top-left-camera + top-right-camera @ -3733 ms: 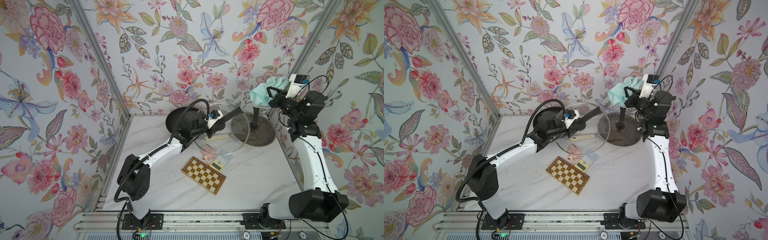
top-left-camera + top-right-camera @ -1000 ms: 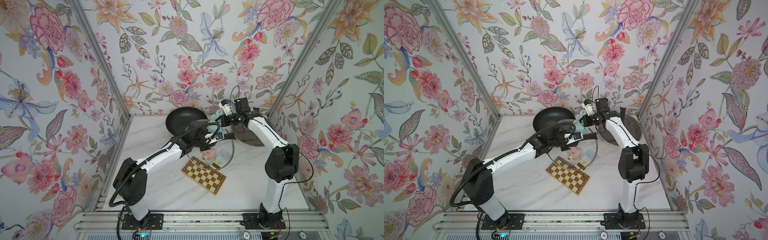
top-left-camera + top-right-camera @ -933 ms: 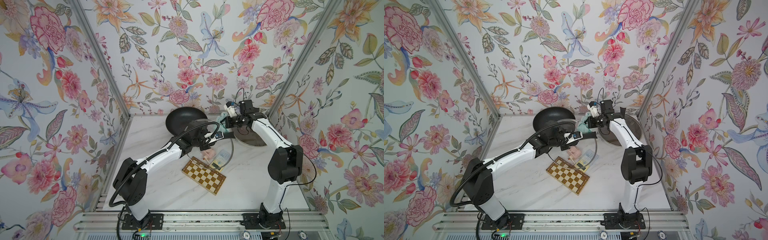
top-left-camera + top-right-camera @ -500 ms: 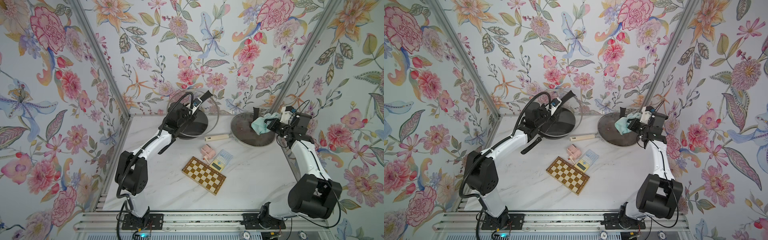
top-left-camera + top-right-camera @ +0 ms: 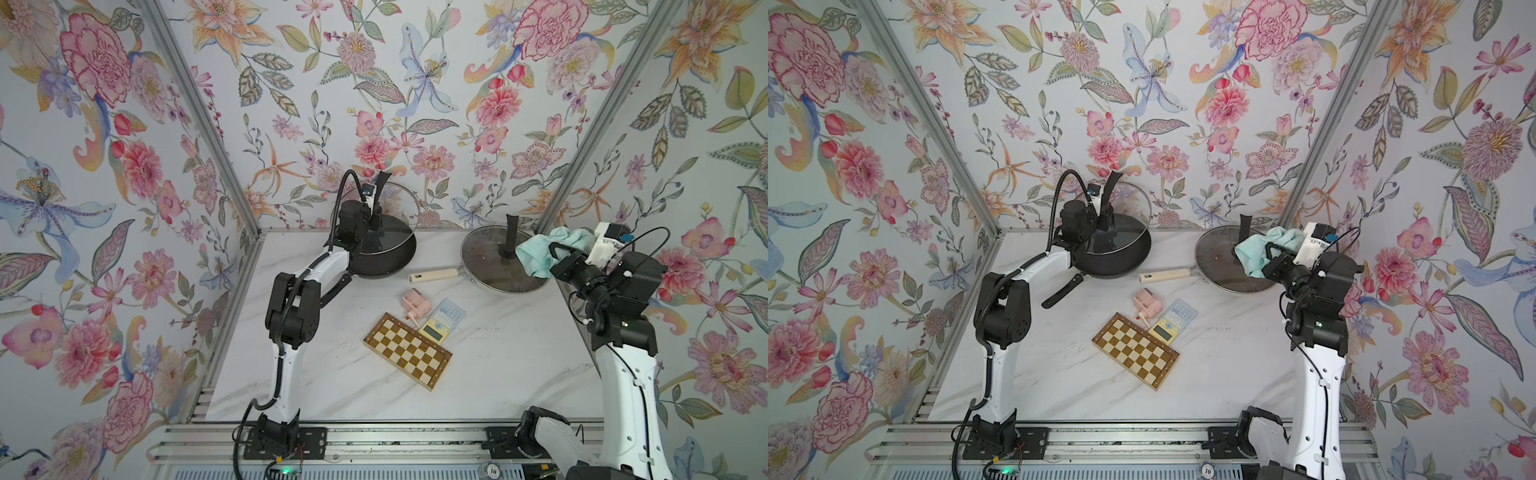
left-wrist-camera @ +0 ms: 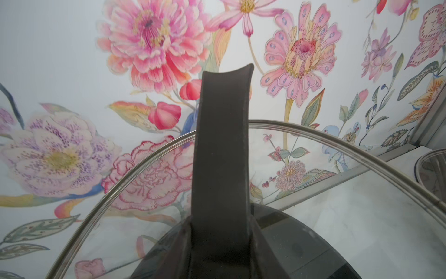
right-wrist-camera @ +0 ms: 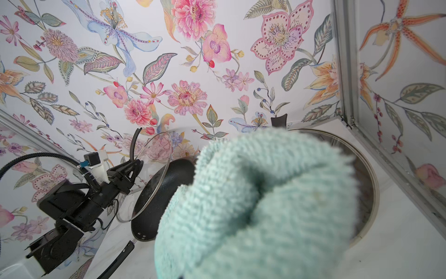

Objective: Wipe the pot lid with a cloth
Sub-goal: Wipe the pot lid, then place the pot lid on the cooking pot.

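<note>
The pot lid is clear glass with a steel rim and a tall black handle. It hangs tilted over a black pan at the back of the table, in both top views. My left gripper is shut on the base of that handle, one finger on each side. At the far right, my right gripper is shut on the bunched mint-green cloth, well apart from the pot lid. The cloth hides the right jaws and fills the lower middle of the right wrist view.
Under the cloth sits a frying pan with a cream handle, covered by its own glass lid with an upright black handle. Mid-table lie a checkered board, a calculator and a small pink object. Walls stand close behind and beside the table.
The left arm carried the lid from mid-table back over the black pan. The right arm drew the cloth off it to the far right. Over the last half second both keep moving.
</note>
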`<state>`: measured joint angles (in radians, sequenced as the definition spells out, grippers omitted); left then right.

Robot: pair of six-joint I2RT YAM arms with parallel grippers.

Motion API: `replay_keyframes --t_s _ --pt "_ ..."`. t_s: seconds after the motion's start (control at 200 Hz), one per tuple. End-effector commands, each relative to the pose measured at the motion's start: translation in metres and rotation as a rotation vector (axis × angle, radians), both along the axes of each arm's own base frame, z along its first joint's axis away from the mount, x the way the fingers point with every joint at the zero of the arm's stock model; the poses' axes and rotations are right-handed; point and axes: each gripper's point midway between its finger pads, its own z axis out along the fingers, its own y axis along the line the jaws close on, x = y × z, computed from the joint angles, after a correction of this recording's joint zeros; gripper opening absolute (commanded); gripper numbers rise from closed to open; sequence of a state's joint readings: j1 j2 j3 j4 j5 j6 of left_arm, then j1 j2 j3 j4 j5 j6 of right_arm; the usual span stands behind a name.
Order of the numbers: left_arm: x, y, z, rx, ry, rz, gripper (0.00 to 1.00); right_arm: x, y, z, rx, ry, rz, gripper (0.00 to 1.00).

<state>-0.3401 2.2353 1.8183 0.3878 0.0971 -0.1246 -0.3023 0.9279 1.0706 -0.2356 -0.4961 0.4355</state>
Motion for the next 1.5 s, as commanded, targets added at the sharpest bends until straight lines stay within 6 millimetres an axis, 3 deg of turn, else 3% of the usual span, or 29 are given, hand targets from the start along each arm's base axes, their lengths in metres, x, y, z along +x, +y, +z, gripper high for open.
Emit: replay_keyframes --t_s 0.0,0.21,0.49,0.916,1.096,1.496 --pt "-0.001 0.009 0.095 -0.157 -0.229 0.021 0.00 -0.014 0.001 -0.010 0.022 0.035 -0.034 0.00" --pt "0.004 0.007 0.050 -0.150 -0.144 0.039 0.00 -0.026 0.001 -0.007 0.026 0.026 -0.055 0.00" --pt "0.005 -0.006 0.002 -0.012 -0.078 0.074 0.00 -0.020 -0.001 -0.006 0.032 0.040 -0.057 0.00" --pt "0.012 -0.023 -0.036 0.064 -0.042 0.094 0.00 -0.010 -0.001 0.002 0.009 0.052 -0.040 0.00" --pt "0.018 -0.019 -0.049 0.066 -0.013 0.131 0.00 -0.006 -0.002 0.004 0.001 0.054 -0.035 0.00" --pt "0.011 -0.003 -0.055 0.112 0.064 0.205 0.00 -0.001 -0.005 -0.001 -0.008 0.071 -0.042 0.00"
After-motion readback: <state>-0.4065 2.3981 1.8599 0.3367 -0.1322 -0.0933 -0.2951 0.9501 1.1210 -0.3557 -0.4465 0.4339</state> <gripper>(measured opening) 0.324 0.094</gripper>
